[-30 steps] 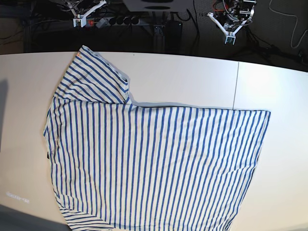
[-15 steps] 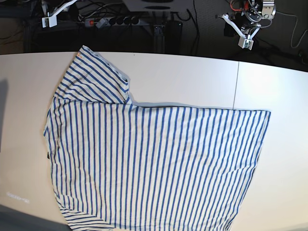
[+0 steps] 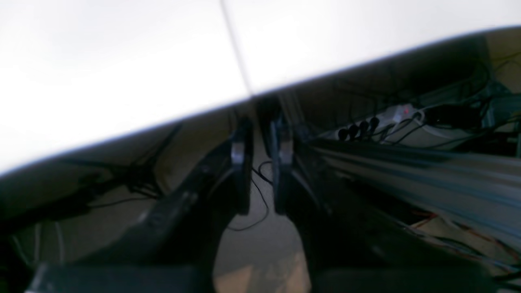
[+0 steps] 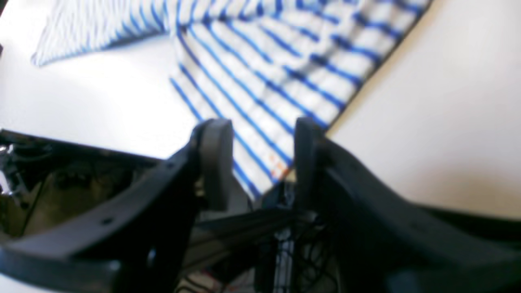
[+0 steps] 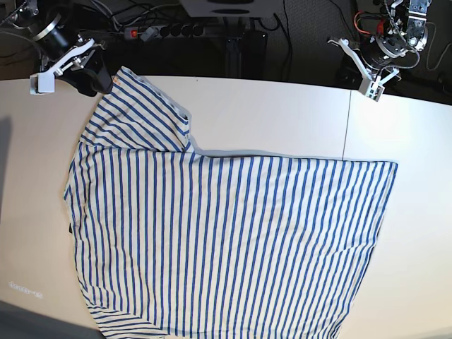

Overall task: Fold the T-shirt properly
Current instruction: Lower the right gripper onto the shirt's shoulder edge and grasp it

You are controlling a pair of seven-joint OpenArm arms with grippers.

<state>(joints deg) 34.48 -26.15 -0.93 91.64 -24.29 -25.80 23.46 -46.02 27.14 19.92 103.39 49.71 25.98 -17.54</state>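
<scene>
white table [image 5: 268, 120] bears the striped t-shirt [image 5: 226, 240], its label unreadable.

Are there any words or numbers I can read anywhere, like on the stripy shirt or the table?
No text can be read in any view.
T-shirt: only blue stripes; a small dark tag at its edge is too small to read, and some small orange marks near one corner are too blurred.
Table: a faint pale mark near the lower left corner is too faint to read.
Power strip: blurred, nothing legible.
</scene>
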